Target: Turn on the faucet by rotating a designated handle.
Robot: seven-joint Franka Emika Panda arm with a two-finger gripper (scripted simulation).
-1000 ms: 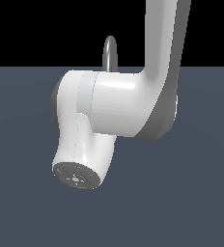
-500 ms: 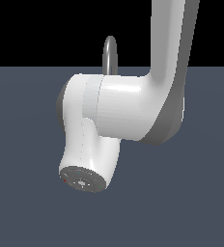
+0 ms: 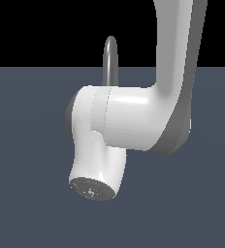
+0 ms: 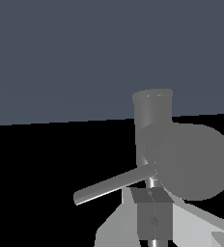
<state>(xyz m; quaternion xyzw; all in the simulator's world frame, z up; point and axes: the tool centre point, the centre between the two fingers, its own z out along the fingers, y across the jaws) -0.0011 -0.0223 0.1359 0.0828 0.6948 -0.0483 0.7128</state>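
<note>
Grey end effector [image 4: 153, 205] fingers pressed together, just beside the handle [image 4: 115, 183].

Glossy white rounded arm [image 3: 134, 121], grey joint bands, dark round end cap

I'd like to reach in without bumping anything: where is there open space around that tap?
In the exterior view, bare grey floor lies on either side of the robot arm. It's crowded at the faucet, which is mostly hidden behind the arm, and the wrist view shows the gripper right at the handle.

The white arm [image 3: 134, 121] drops from one o'clock, elbow bent toward nine; the gripper's [image 4: 154, 212] fingers sit pressed together.
</note>
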